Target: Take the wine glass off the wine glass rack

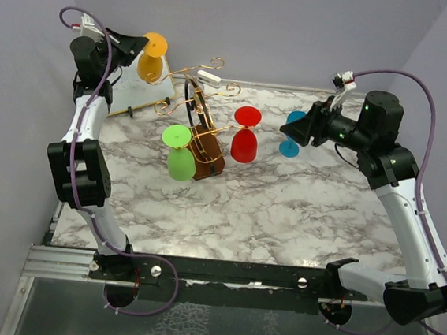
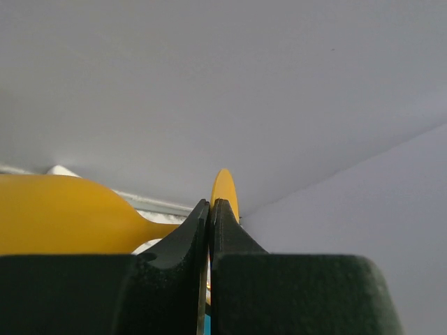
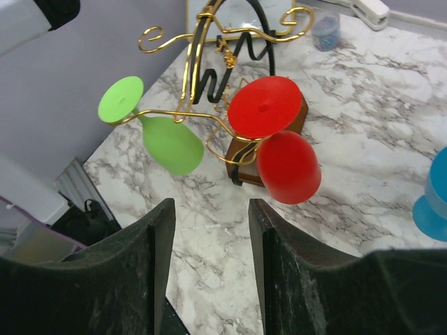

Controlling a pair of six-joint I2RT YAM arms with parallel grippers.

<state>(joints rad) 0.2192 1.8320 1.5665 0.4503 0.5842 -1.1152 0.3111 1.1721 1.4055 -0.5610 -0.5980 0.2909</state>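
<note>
- Two hang on the wine glass rack [image 1: 199, 137], centre: green glass [image 1: 180, 157], red glass [image 1: 244, 140].
- My left gripper [image 2: 211, 206] is clamped on the yellow wine glass [image 1: 152, 58] stem, far left of the rack.
- My right gripper [image 3: 209, 209] gapes, holding nothing.

**Room around the rack**

I see bare marble tabletop [image 1: 282, 213] in front of the gold wire rack [image 1: 200, 126] on its brown block. A green plastic wine glass [image 1: 180, 154] and a red plastic wine glass [image 1: 244, 142] hang off its arms. A blue plastic glass [image 1: 292, 133] stands just beside my parted right gripper [image 3: 209, 209].
</note>
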